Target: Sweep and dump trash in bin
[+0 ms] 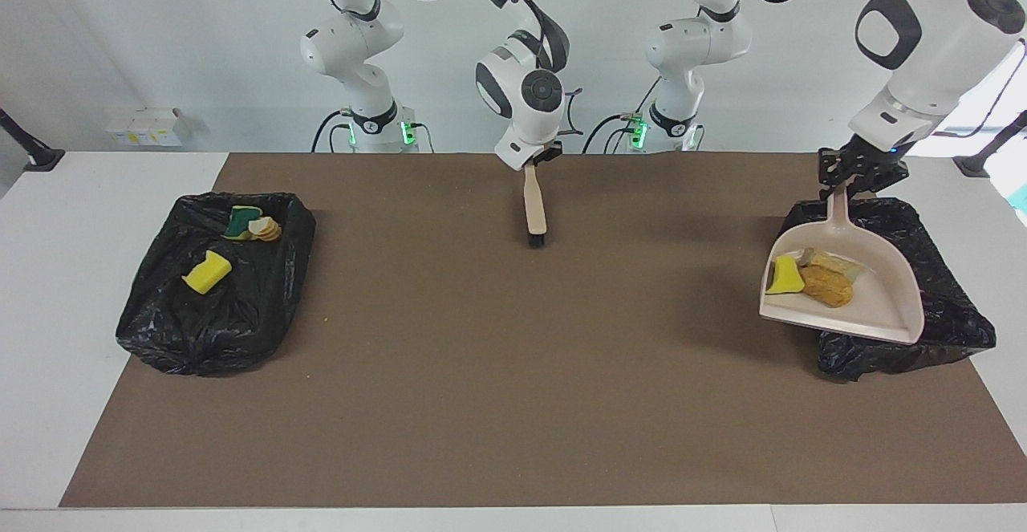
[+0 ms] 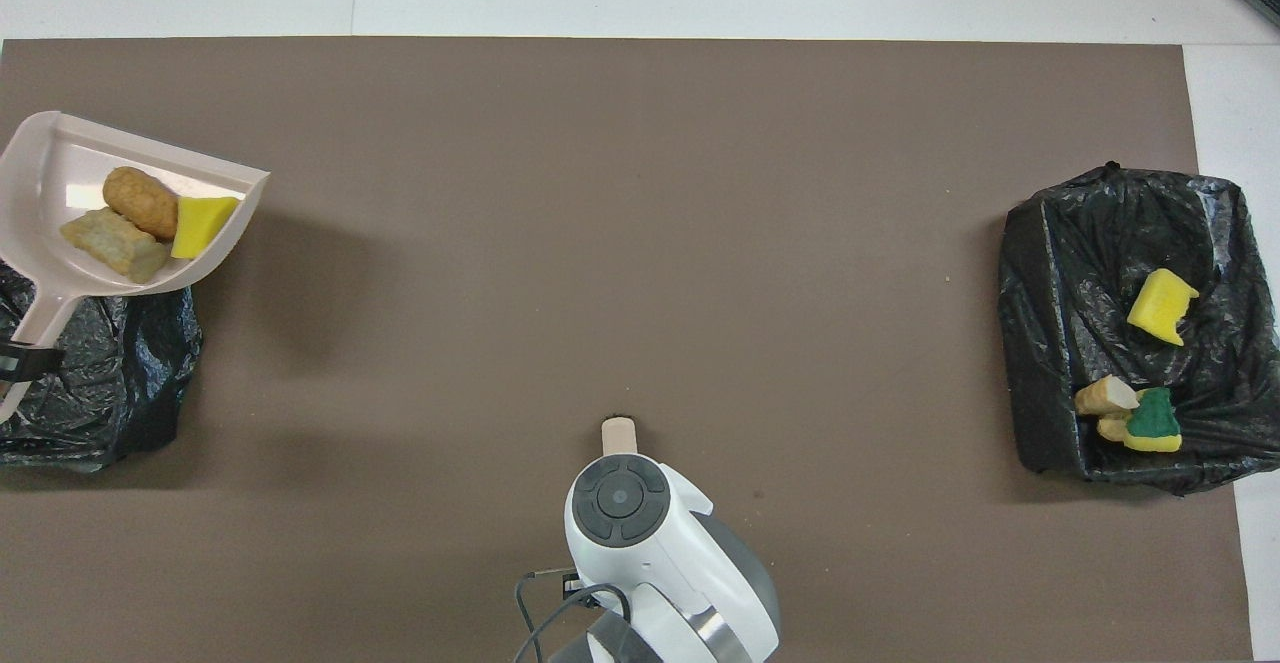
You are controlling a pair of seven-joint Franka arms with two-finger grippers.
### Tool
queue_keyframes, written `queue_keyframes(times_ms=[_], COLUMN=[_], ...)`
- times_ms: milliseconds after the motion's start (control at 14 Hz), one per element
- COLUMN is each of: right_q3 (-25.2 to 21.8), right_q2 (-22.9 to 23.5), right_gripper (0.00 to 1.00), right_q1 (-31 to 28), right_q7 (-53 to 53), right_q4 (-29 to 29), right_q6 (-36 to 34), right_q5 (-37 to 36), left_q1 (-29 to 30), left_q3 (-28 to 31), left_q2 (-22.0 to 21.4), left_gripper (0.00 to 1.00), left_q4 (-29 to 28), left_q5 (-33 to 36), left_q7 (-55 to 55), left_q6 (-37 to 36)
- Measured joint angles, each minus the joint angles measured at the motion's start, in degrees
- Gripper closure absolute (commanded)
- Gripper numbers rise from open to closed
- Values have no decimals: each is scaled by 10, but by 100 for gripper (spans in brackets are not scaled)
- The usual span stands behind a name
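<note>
Three small trash scraps (image 1: 810, 277), spongy yellow, crusty orange-brown and pale tan, are carried in a smooth beige plastic dustpan (image 1: 874, 315), its handle gripped by the left gripper (image 1: 857, 178) over a crinkled black bag-lined bin (image 1: 955, 315), mouth pointing away from the robots; a wooden brush (image 1: 533, 209) is clamped nearly level in the right gripper (image 1: 536, 160).

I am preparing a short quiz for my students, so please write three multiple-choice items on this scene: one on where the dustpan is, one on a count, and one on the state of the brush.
1. Where is the pale pink plastic dustpan?
A. on a shelf
B. in the air over the black bag-lined bin at the left arm's end
C. on the floor

2. How many small scraps lie in it?
A. one
B. six
C. three

3. How is the wooden-handled black-bristled brush?
A. held nearly level in the right gripper
B. lying flat
C. broken in two

Key: B, the left gripper holds its handle above the bin. C, a yellow sponge chunk, an orange-brown nugget and a pale tan bit. A, it is gripped at the handle's end.
</note>
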Motion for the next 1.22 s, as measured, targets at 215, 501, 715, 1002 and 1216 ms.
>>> queue_keyframes(times_ms=[215, 501, 715, 1002, 1216], right_q3=[-3, -9, -9, -11, -12], right_q2=[0, 0, -4, -8, -8], right_gripper=[0, 0, 0, 0, 0], right_q1=[-1, -16, -54, -121, -166], right_q7=[0, 0, -4, -87, -155], right_q4=[9, 46, 104, 201, 255], right_q6=[1, -13, -87, -197, -249], right_q5=[0, -3, -48, -86, -111], left_q1=[79, 145, 154, 154, 149], left_q3=[4, 10, 9, 3, -5], left_q2=[1, 18, 54, 75, 75], left_gripper=[100, 100, 100, 100, 100], left_q4=[9, 38, 69, 84, 85], left_q5=[-1, 56, 145, 273, 321], left_q7=[117, 225, 277, 309, 322], left_q6=[0, 13, 17, 16, 15])
